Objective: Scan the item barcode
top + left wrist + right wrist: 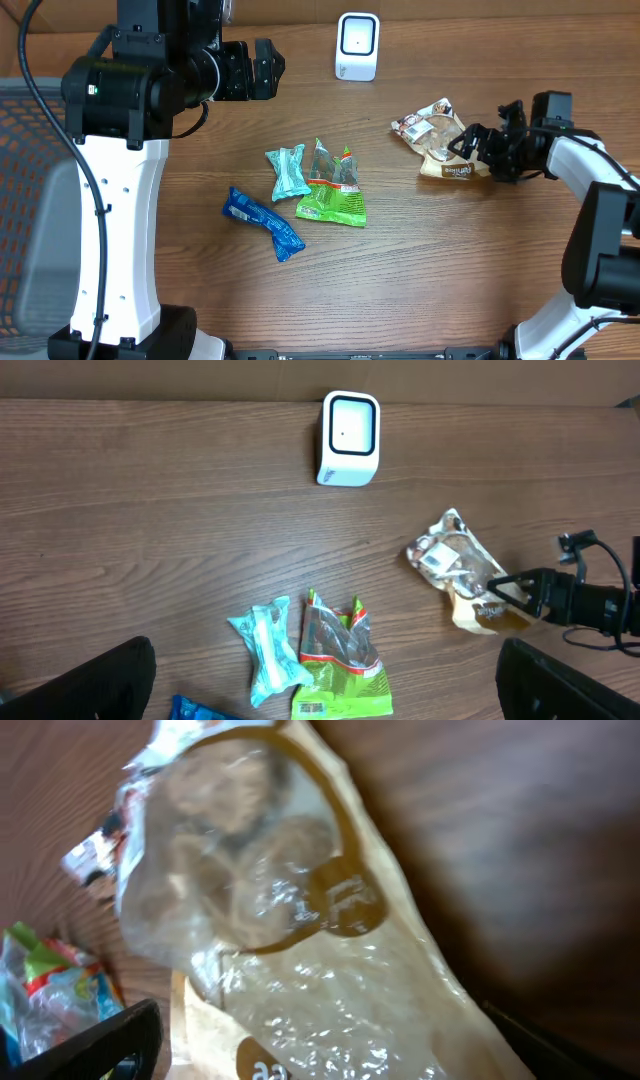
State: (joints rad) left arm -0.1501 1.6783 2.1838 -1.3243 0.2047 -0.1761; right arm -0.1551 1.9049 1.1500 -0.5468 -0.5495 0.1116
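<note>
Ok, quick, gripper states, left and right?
Left gripper: open, holding nothing.
Right gripper: open, fingers either side of the tan snack bag, apparently not clamped.

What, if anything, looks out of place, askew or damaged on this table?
Nothing spilled or broken. The tan bag, teal packet, green packet and blue packet lie crumpled at mixed angles, which looks ordinary for loose items. The scanner stands upright.

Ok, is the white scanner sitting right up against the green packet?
No, the white scanner stands by itself toward the far side, well apart from the green packet, which lies nearer the middle.
</note>
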